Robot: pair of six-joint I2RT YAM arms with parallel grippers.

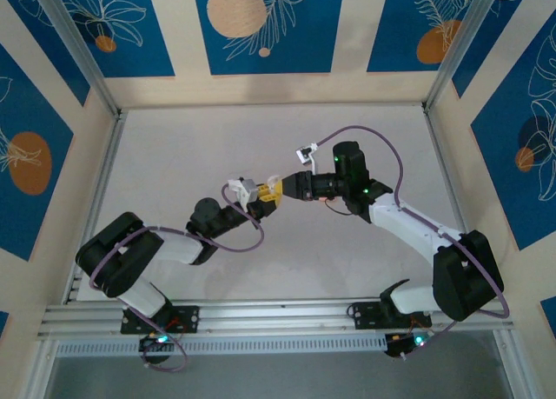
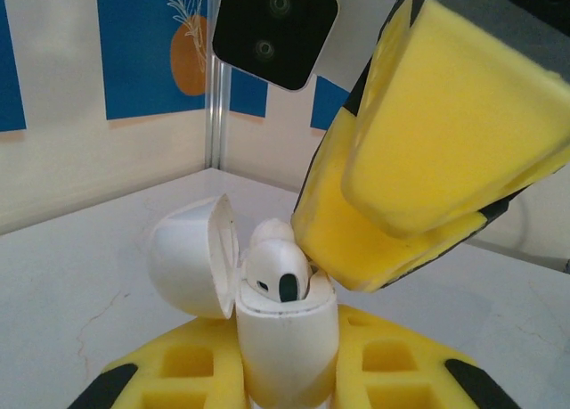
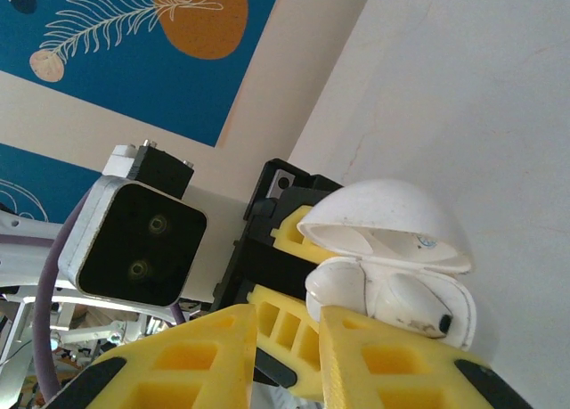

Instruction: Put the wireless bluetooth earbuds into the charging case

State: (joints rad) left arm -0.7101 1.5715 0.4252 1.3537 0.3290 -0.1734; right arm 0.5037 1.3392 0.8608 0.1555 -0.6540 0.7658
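Left claw (image 2: 287, 384): pinching the white charging case (image 2: 285, 338) above mid-worktop (image 1: 174, 156), lid (image 2: 183, 257) swung open to the left.
Earbuds (image 2: 276, 271): two white buds stand in their sockets, one apparently not fully home.
Right claw (image 2: 347, 249): fingers slightly parted, seemingly empty, tips just beside the buds.
Doing it well: likely a gentle, straight push on the bud's head, clear of the lid.
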